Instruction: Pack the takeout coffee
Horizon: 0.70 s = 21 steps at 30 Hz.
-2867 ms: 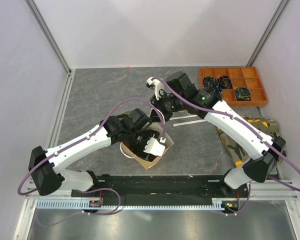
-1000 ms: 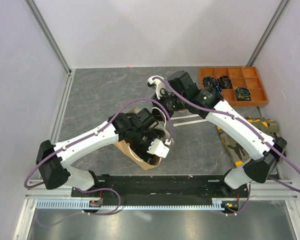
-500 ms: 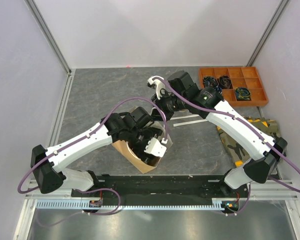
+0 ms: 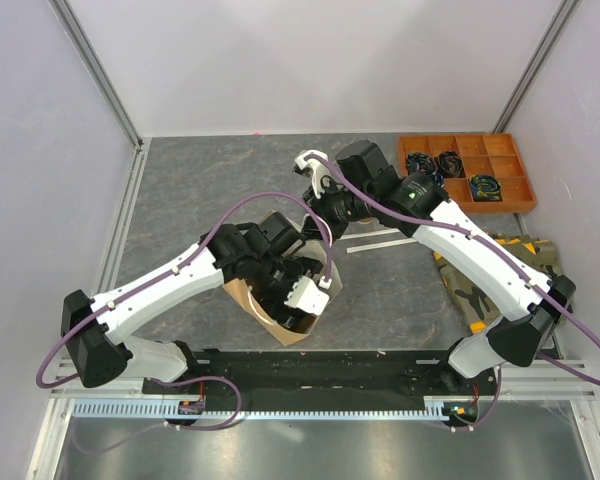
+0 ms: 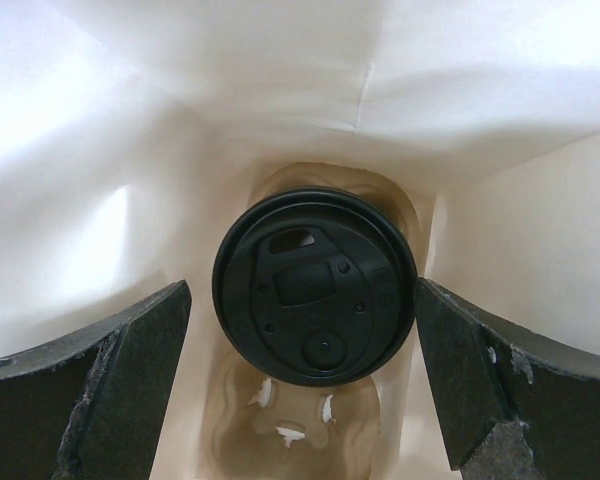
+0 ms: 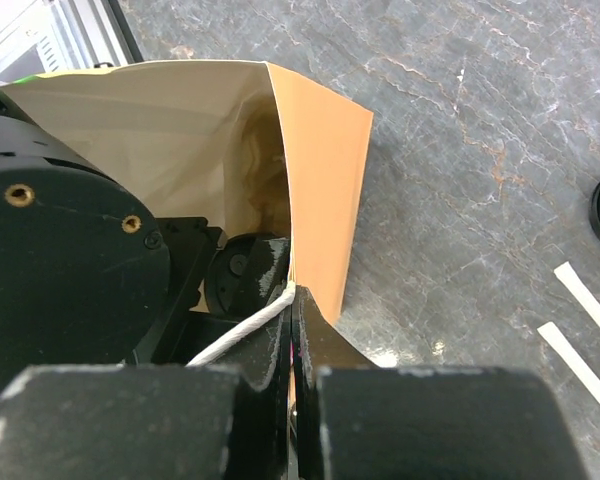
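Inside the paper bag [image 6: 325,190], the left pincer [image 5: 300,292] is held spread wide, one finger [image 5: 120,380] on either side of the lidded takeout coffee [image 5: 315,285] and clear of it. The coffee is seated at the bag bottom with its black lid facing up. Embossing is seen on the lid but cannot be read. The right pincer [image 6: 292,312] is pressed together on the white cord handle [image 6: 242,332] at the bag rim. Beside the bag on the grey counter [image 4: 200,190], two white strips [image 6: 578,288] are laid. An orange compartment tray [image 4: 467,172] holding black cable coils is set well apart, far right.
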Tool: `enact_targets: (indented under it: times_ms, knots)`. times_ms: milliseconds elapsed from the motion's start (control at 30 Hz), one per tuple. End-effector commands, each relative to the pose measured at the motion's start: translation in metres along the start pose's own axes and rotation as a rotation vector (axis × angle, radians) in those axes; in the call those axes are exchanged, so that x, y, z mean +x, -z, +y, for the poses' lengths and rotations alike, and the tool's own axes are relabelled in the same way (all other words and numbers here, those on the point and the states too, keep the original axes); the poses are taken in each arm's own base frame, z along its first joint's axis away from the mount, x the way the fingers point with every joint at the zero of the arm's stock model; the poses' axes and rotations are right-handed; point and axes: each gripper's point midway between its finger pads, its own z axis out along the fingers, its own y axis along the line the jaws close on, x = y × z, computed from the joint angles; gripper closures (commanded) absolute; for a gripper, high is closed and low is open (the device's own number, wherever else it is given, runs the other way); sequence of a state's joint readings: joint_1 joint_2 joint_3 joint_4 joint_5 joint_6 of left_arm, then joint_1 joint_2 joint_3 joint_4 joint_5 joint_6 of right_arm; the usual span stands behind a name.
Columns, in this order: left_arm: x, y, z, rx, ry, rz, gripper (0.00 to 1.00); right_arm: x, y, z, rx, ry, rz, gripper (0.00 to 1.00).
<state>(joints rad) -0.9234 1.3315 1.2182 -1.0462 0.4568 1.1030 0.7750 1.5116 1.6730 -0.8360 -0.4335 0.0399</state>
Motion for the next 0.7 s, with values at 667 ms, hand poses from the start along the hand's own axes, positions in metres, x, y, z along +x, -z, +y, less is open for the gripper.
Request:
enact_targets:
  times_ms: [667]
  knots:
    - [-0.038, 0.031, 0.024, -0.068, -0.08, -0.105, 0.0, -0.022, 0.018, -0.004, 0.059, 0.183, -0.053, 1.0]
